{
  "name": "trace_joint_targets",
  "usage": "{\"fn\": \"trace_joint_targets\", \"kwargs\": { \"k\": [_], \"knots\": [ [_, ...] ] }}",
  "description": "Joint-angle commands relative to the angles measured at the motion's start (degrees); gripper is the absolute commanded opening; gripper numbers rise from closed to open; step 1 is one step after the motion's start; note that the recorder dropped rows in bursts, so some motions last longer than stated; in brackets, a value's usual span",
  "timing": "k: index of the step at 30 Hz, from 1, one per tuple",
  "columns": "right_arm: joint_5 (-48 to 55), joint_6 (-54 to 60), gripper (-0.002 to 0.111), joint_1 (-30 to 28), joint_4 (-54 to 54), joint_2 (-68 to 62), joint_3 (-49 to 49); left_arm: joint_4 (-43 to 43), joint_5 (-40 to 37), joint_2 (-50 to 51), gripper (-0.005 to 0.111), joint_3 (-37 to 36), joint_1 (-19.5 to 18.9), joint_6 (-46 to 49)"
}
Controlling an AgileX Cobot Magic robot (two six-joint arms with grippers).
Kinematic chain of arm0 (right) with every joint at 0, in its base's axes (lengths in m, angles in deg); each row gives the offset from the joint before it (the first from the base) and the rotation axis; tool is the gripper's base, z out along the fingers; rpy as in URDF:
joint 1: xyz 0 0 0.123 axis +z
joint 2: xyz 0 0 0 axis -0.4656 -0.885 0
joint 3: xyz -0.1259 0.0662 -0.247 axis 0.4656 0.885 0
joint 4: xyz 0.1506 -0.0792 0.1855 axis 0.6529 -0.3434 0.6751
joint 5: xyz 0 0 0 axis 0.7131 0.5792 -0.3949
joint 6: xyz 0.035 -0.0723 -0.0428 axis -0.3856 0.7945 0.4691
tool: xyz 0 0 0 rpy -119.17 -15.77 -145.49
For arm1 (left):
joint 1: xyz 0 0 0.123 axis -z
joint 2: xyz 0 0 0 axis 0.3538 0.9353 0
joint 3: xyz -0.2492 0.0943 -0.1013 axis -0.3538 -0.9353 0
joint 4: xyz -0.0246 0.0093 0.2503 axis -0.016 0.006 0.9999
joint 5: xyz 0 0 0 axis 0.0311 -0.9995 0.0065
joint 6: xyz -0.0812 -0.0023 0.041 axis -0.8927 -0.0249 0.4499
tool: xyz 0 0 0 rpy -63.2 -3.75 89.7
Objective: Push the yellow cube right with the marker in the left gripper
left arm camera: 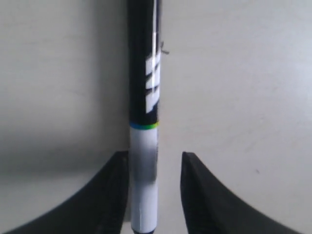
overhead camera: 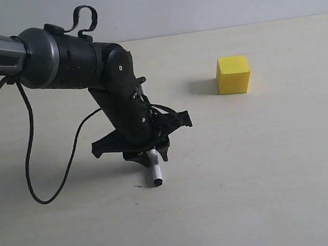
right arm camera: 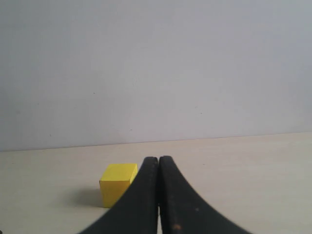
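Observation:
The yellow cube (overhead camera: 233,74) sits on the pale table, well to the right of and beyond my left gripper (overhead camera: 150,156). The marker (overhead camera: 155,171) lies flat on the table between the left fingers. In the left wrist view the marker (left arm camera: 144,97) lies against one finger (left arm camera: 114,195), with a clear gap to the other, so the left gripper (left arm camera: 156,155) stands open around it. My right gripper (right arm camera: 158,158) is shut on nothing and is not seen in the exterior view. The yellow cube (right arm camera: 116,187) lies just beyond it, partly hidden by one finger.
The beige table (overhead camera: 262,177) runs back to a plain grey wall (overhead camera: 199,3). A black cable (overhead camera: 34,170) loops down from the left arm to the table at the left.

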Motion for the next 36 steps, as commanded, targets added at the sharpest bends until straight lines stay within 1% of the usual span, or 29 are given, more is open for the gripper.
{"fn": "trace_joint_targets", "kwargs": {
  "k": [1, 3, 4, 6, 7, 10, 14, 16, 17, 20, 22, 24, 33, 34, 35, 36],
  "knots": [
    [-0.1, 0.3, 0.000, -0.2, -0.2, 0.4, 0.3, 0.1, -5.2, -4.4, 0.036, 3.7, -1.7, 0.6],
    [-0.1, 0.3, 0.000, -0.2, -0.2, 0.4, 0.3, 0.6, -7.7, -7.0, 0.035, 5.1, -1.7, 2.7],
    [-0.1, 0.3, 0.000, -0.2, -0.2, 0.4, 0.3, 1.0, -8.2, -8.6, 0.030, 5.4, -1.7, 4.1],
    [-0.1, 0.3, 0.000, -0.2, -0.2, 0.4, 0.3, 1.9, -8.2, -12.0, 0.013, 5.4, -1.7, 5.3],
    [-0.1, 0.3, 0.000, -0.2, -0.2, 0.4, 0.3, 2.8, -7.6, -13.7, -0.001, 5.4, -1.5, 5.8],
    [-0.1, 0.3, 0.000, -0.2, -0.2, 0.4, 0.3, 5.0, -5.5, -18.6, 0.000, 4.2, 0.8, 9.7],
    [-0.1, 0.3, 0.000, -0.2, -0.2, 0.4, 0.3, 6.7, -0.5, -25.8, 0.000, -1.5, 4.6, 12.7],
    [-0.1, 0.3, 0.000, -0.2, -0.2, 0.4, 0.3, 6.7, 0.3, -28.8, 0.000, -3.4, 6.4, 14.3],
    [-0.1, 0.3, 0.000, -0.2, -0.2, 0.4, 0.3, 6.7, -0.7, -30.1, 0.000, -4.1, 7.1, 14.8],
    [-0.1, 0.3, 0.000, -0.2, -0.2, 0.4, 0.3, 5.7, -8.2, -32.5, 0.000, -4.3, 8.9, 15.1],
    [-0.1, 0.3, 0.000, -0.2, -0.2, 0.4, 0.3, 5.6, -11.1, -33.2, 0.000, -4.3, 9.4, 15.1],
    [-0.1, 0.3, 0.000, -0.2, -0.2, 0.4, 0.3, 4.9, -11.9, -33.4, 0.000, -4.3, 9.4, 15.1],
    [-0.1, 0.1, 0.000, -0.2, -0.2, 0.4, 0.3, 4.9, -11.7, -32.3, 0.000, -4.3, 9.4, 15.4],
    [-0.1, 0.1, 0.000, -0.2, -0.2, 0.4, 0.3, 5.3, -11.4, -32.6, 0.000, -4.3, 9.3, 17.9],
    [-0.1, 0.1, 0.000, -0.2, -0.2, 0.4, 0.3, 5.3, -10.8, -32.7, 0.000, -4.3, 9.2, 18.3],
    [-0.1, 0.2, 0.000, -0.2, -0.2, 0.4, 0.3, 5.5, -8.2, -32.7, 0.000, -4.3, 9.1, 18.6]
  ]
}}
